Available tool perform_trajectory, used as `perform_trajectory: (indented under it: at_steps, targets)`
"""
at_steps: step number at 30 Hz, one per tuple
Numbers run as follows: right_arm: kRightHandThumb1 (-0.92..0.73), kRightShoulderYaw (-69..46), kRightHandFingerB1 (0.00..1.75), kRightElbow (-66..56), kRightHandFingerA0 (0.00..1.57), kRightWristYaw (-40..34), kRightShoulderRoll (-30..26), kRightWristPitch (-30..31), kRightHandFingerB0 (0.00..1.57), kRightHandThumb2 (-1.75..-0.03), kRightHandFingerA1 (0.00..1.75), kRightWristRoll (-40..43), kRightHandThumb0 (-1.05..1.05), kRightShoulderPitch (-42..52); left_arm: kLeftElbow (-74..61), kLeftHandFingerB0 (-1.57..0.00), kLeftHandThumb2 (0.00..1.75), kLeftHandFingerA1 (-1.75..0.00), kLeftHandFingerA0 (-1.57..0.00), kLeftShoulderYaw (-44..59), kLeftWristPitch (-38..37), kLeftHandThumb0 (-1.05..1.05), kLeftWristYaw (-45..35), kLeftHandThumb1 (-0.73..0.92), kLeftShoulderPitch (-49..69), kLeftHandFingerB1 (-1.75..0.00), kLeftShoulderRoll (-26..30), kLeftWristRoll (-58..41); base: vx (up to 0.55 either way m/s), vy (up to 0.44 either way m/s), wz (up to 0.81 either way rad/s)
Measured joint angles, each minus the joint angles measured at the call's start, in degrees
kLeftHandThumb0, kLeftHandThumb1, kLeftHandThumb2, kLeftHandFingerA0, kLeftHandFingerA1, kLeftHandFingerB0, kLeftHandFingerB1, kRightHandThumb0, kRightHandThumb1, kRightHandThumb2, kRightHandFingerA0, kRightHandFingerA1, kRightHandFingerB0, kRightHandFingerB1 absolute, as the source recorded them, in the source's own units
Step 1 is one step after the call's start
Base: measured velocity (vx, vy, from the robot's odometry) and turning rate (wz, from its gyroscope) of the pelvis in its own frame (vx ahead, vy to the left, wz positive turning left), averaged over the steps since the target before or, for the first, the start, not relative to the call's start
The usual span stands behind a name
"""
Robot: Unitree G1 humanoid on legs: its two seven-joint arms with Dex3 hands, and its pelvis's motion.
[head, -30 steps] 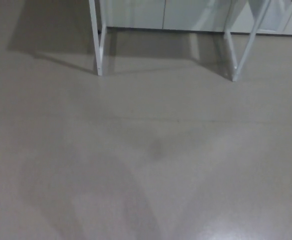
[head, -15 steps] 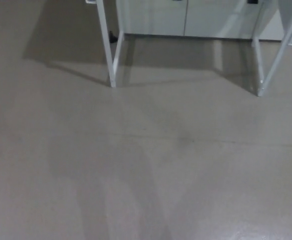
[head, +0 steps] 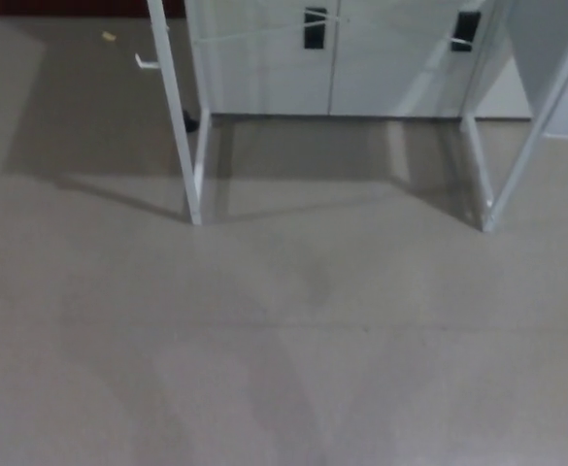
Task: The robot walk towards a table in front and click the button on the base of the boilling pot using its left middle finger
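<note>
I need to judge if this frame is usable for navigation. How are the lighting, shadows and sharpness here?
Head view: dim, flat lighting and soft overall; the floor shows faint broad shadow bands and a mild sheen at lower right. Darker shadows spread from the white table legs towards the left. The cabinet doors behind look pale, with dark handles slightly blurred.

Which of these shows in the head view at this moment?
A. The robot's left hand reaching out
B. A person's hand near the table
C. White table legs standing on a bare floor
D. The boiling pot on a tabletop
C: only the white table legs on the grey floor show, with white cabinet doors behind; no pot or hand shows.
</note>
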Motion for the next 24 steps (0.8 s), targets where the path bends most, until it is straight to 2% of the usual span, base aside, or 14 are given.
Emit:
perform_trajectory:
  at_steps: [2,3,7,8,9,11,13,14,15,18,19,21,22,24]
  targets:
    - [-0.58,0.02,0.42,-0.04,0.71,-0.04,0.04,-0.04,0.40,-0.58,0.58,-0.03,-0.36,-0.28,0.02,-0.16,0.67,-0.43,-0.31,0.04,0.00,-0.39,-0.01,0.49,-0.11,-0.36,0.01,-0.01,0.14,-0.224,0.21]
    - [-0.45,-0.04,0.51,-0.01,0.67,-0.05,-0.05,-0.03,0.33,-0.76,0.65,-0.03,-0.43,-0.50,0.00,-0.16,0.67,-0.43,-0.32,0.03,-0.01,-0.40,0.01,0.49,-0.42,-0.36,-0.06,-0.01,0.21,-0.281,-0.12]
    - [-0.45,-0.09,0.50,0.38,0.67,-0.11,-0.42,0.01,0.34,-0.77,0.65,-0.07,-0.43,-2.02,-0.28,-0.18,0.66,-0.42,-0.31,-0.13,-0.24,-0.37,-0.11,0.49,-1.26,-0.36,-0.24,0.00,0.24,-0.282,0.20]
    - [-0.58,-0.11,0.41,0.54,0.71,-0.15,-0.46,0.01,0.41,-0.57,0.55,-0.08,-0.36,-2.39,-0.25,-0.18,0.66,-0.42,-0.32,-0.13,-0.24,-0.37,-0.13,0.49,-1.34,-0.36,-0.24,0.00,0.18,-0.079,0.03]
    - [-0.46,-0.10,0.51,0.66,0.66,-0.14,-0.41,0.03,0.35,-0.78,0.66,-0.08,-0.45,-2.59,-0.19,-0.18,0.66,-0.43,-0.33,-0.11,-0.24,-0.37,-0.15,0.49,-1.59,-0.36,-0.25,-0.01,0.17,-0.061,-0.05]
    - [-0.46,-0.13,0.50,0.68,0.66,-0.13,-0.42,0.03,0.34,-0.77,0.64,-0.07,-0.45,-2.75,0.12,-0.20,0.58,-0.38,-0.38,-0.05,-0.24,-0.31,-0.18,0.57,-2.00,-0.30,-0.25,-0.02,0.16,-0.024,-0.02]
    - [-0.47,-0.16,0.50,0.69,0.64,-0.13,-0.47,0.03,0.33,-0.78,0.64,-0.08,-0.44,-2.80,0.38,-0.20,0.57,-0.38,-0.38,-0.03,-0.24,-0.30,-0.28,0.57,-2.18,-0.30,-0.26,-0.03,0.16,0.045,-0.07]
    - [-0.47,-0.14,0.51,0.70,0.65,-0.14,-0.48,0.04,0.36,-0.77,0.64,-0.09,-0.45,-2.80,0.45,-0.20,0.57,-0.38,-0.36,0.02,-0.24,-0.30,-0.35,0.57,-2.20,-0.30,-0.27,-0.03,0.18,0.099,-0.17]
    - [-0.47,-0.07,0.51,0.72,0.66,-0.15,-0.48,0.07,0.35,-0.78,0.65,-0.12,-0.45,-2.80,0.51,-0.17,0.66,-0.43,-0.32,0.16,-0.24,-0.38,-0.45,0.48,-2.22,-0.36,-0.27,-0.07,0.18,0.119,-0.10]
    - [-0.47,0.00,0.50,0.87,0.66,-0.15,-0.50,0.17,0.34,-0.78,0.65,-0.13,-0.46,-2.75,0.58,-0.18,0.66,-0.43,-0.33,0.20,-0.24,-0.37,-0.50,0.49,-2.21,-0.36,-0.30,-0.06,0.21,0.165,-0.02]
    - [-0.59,0.01,0.40,1.05,0.72,-0.19,-0.51,0.29,0.41,-0.57,0.54,-0.13,-0.39,-2.85,0.55,-0.17,0.66,-0.43,-0.32,0.09,-0.29,-0.37,-0.51,0.49,-2.33,-0.36,-0.56,-0.02,0.26,0.246,-0.20]
    - [-0.59,0.26,0.40,1.12,0.72,-0.19,-0.15,0.29,0.40,-0.57,0.54,-0.20,-0.38,-3.36,0.47,-0.19,0.58,-0.38,-0.37,0.13,-0.40,-0.31,-0.46,0.57,-2.44,-0.30,0.02,-0.03,0.26,0.214,-0.06]
    - [-0.48,0.33,0.50,1.16,0.60,-0.19,-0.09,0.29,0.34,-0.77,0.62,-0.23,-0.42,-3.50,0.48,-0.18,0.57,-0.39,-0.35,0.12,-0.42,-0.30,-0.45,0.57,-2.45,-0.30,0.19,-0.03,0.18,0.117,0.12]
    - [-0.47,0.28,0.50,1.37,0.61,-0.18,-0.05,0.35,0.34,-0.77,0.62,-0.22,-0.41,-3.64,0.54,-0.19,0.57,-0.38,-0.35,0.18,-0.43,-0.30,-0.57,0.57,-2.49,-0.30,0.29,-0.06,0.14,0.050,0.04]
